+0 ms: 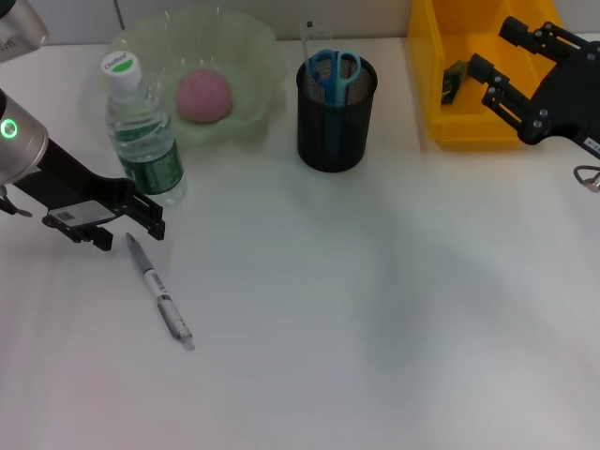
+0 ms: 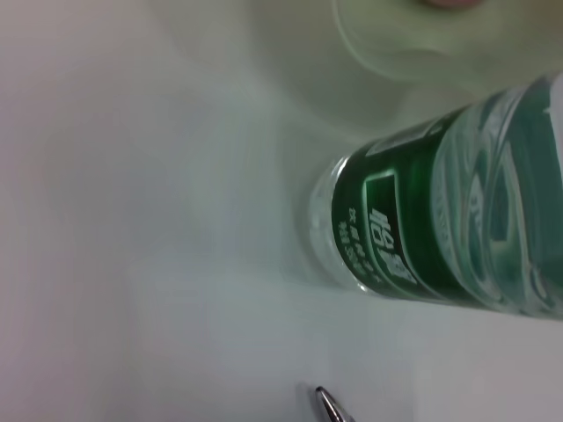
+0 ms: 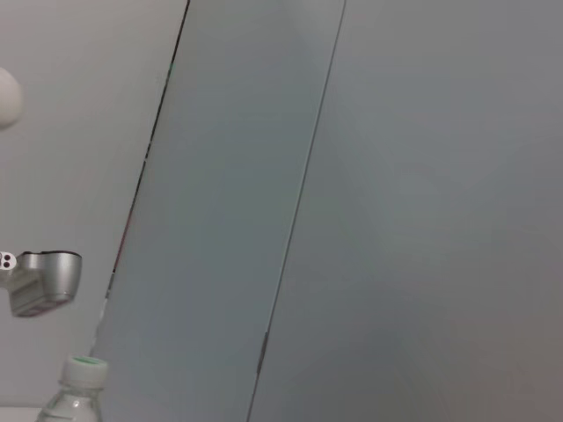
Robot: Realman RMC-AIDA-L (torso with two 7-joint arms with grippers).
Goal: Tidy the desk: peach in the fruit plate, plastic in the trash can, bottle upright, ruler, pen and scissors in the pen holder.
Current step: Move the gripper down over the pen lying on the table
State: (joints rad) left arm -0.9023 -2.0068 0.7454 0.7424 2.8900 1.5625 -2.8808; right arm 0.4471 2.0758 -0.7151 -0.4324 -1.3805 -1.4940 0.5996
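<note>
On your white desk (image 1: 375, 328): upright bottle (image 1: 141, 131) left, pen (image 1: 159, 292) near it beside the left gripper (image 1: 150, 217), fingers parted; black pen holder (image 1: 335, 117) centre; right gripper (image 1: 487, 80) spread over the yellow bin (image 1: 433, 84).

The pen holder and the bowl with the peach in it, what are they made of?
The pen holder looks like black metal mesh: its wall is a fine see-through grid, matte, though plastic mesh is possible. The fruit plate looks like pale green translucent plastic or glass: light passes through its wavy rim.
</note>
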